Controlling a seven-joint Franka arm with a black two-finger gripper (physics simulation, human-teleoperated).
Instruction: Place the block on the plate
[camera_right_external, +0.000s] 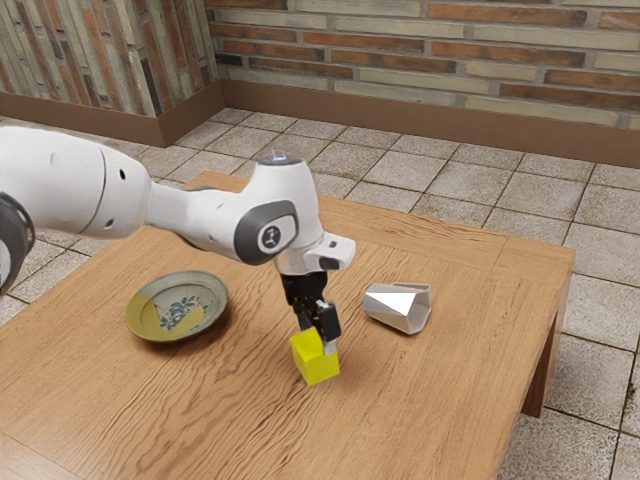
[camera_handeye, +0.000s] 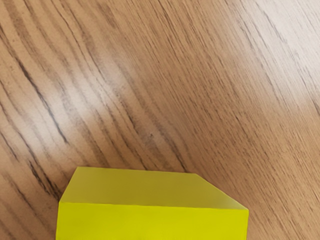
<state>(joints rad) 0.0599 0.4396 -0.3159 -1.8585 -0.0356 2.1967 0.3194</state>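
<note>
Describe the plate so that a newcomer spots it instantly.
Start at the wooden table and look toward the exterior view's left side of its top. There lies a shallow, round plate, part mustard yellow and part grey, with a blue plant-like pattern. That pattern and its round rim set it apart from the plain yellow block and the angular, silvery vessel.

Arm: glossy white shells, smooth and rounded, tapering to a slimmer forearm. Thin seam line around the thick section; small dark round recesses on it. Dark grey-black banding at the joint by the exterior view's left edge. Wrist joint: dark grey rounded cover, round pale-ringed mark on it. Bluish-grey disc on top. White end block, dark oval inset. Gripper black, angular, a pale patch low down.
</note>
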